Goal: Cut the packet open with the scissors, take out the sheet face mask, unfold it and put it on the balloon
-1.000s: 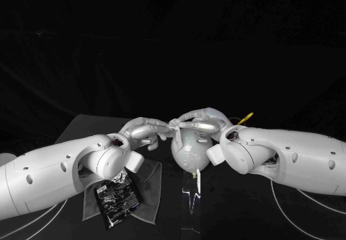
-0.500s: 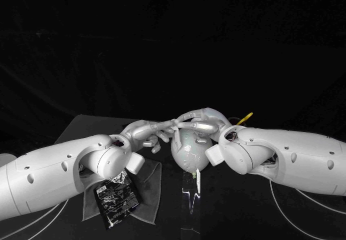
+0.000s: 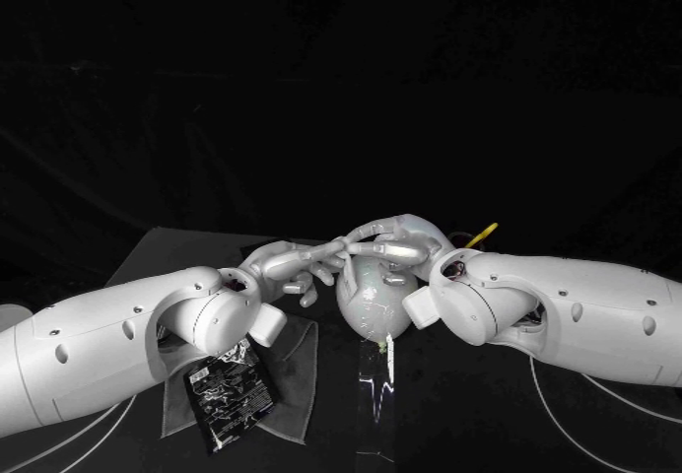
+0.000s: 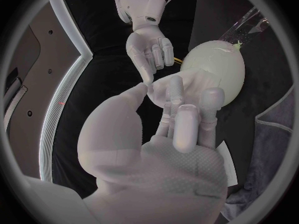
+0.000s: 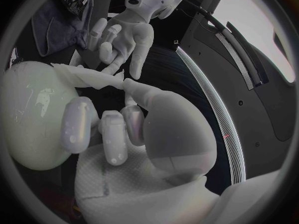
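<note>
Your left hand point(image 3: 292, 264) has stretched its fingers closer to the right hand point(image 3: 391, 241), which pinches the twisted mask point(image 5: 87, 77). You cannot tell if the left grips. The balloon point(image 3: 363, 296) lies lengthwise, knot toward the table's point(image 3: 170, 246) near edge.

**Mask bunched on the balloon**

The pale, glossy balloon point(image 3: 367, 296) is laid on its side. The sheet face mask point(image 5: 84, 74), twisted into a white strip, is held across the balloon's top. The black printed packet point(image 3: 235, 389) is laid flat, left of the balloon and nearer the robot.
</note>
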You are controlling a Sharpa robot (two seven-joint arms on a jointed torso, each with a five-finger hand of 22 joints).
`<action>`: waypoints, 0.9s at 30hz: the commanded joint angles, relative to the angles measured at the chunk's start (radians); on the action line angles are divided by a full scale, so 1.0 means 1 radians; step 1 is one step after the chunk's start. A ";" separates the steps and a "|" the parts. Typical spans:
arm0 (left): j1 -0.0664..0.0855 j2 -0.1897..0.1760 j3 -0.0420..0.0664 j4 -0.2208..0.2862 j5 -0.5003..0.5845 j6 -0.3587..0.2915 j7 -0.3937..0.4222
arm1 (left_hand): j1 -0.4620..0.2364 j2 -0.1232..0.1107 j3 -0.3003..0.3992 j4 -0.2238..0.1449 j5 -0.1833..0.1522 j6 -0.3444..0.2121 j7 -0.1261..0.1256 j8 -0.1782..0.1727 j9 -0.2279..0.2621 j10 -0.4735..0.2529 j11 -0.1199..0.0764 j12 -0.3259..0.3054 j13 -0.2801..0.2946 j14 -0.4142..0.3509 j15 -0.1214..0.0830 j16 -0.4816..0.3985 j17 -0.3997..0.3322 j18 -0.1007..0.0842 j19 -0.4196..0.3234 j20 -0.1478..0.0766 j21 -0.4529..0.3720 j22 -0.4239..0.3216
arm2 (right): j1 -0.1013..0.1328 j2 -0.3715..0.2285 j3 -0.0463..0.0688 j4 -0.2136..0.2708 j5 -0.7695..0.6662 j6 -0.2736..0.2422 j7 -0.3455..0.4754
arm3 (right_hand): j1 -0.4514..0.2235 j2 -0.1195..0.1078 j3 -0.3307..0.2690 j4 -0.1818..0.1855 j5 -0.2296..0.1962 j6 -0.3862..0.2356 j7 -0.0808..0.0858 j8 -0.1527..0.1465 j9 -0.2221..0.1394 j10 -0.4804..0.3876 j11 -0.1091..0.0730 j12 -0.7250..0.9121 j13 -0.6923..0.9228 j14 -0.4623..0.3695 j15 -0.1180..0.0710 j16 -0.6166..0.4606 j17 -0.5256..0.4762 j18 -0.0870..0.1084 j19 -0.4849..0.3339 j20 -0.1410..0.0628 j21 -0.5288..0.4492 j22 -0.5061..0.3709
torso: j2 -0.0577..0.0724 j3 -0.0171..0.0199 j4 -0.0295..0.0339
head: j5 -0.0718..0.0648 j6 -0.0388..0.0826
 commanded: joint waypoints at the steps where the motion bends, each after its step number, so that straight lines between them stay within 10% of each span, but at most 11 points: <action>1: 0.002 0.003 0.001 0.003 0.011 0.007 0.013 | 0.027 0.013 -0.004 0.005 -0.003 0.013 -0.001 -0.001 0.000 0.002 -0.005 0.009 0.003 0.011 0.001 -0.004 0.003 0.009 0.016 0.000 0.003 0.013 | 0.000 0.001 0.001 0.002 -0.010 0.017 0.005 | -0.006 0.001 0.008 0.000 0.006 0.009 0.002 0.003 0.002 0.008 0.000 0.006 0.100 0.099 -0.006 0.003 0.238 0.015 0.002 -0.003 0.004 0.174 | 0.000 -0.0001 0.0000 | 0.000 0.000; 7: 0.002 0.003 0.001 -0.002 0.045 -0.034 0.063 | 0.138 0.113 0.063 -0.013 -0.003 0.026 -0.008 -0.003 -0.001 0.002 -0.014 0.005 -0.001 0.013 -0.008 -0.004 0.001 0.008 0.023 -0.006 0.006 0.016 | 0.000 0.001 0.000 0.005 -0.014 0.020 0.003 | -0.008 0.001 0.011 -0.003 0.006 0.008 0.002 0.005 0.004 0.007 0.000 0.005 0.100 0.099 -0.007 0.003 0.238 0.014 0.003 -0.004 0.005 0.174 | 0.000 0.0002 -0.0001 | 0.002 -0.002; 14: 0.002 0.004 0.001 -0.007 0.065 -0.057 0.093 | 0.219 0.161 0.131 -0.049 -0.003 0.052 -0.020 0.005 0.003 0.021 -0.024 -0.007 -0.013 0.018 -0.016 0.000 0.012 0.005 0.036 -0.013 0.016 0.035 | 0.000 0.000 0.000 0.005 -0.016 0.021 0.000 | -0.008 0.001 0.011 -0.003 0.006 0.008 0.002 0.005 0.004 0.007 0.000 0.005 0.100 0.099 -0.007 0.003 0.238 0.014 0.003 -0.004 0.005 0.174 | 0.001 -0.0002 0.0003 | 0.003 -0.004; 27: 0.002 0.006 0.001 -0.005 0.071 -0.053 0.112 | 0.250 0.155 0.249 -0.110 -0.003 0.089 -0.031 0.024 0.019 0.098 -0.037 -0.042 -0.045 0.027 -0.027 0.007 0.030 -0.002 0.058 -0.026 0.039 0.071 | 0.000 0.003 0.000 -0.006 -0.018 0.014 -0.002 | -0.008 0.001 0.011 -0.003 0.006 0.008 0.002 0.005 0.004 0.007 0.000 0.005 0.100 0.099 -0.007 0.003 0.238 0.014 0.003 -0.004 0.005 0.174 | 0.000 0.0001 0.0003 | 0.005 -0.004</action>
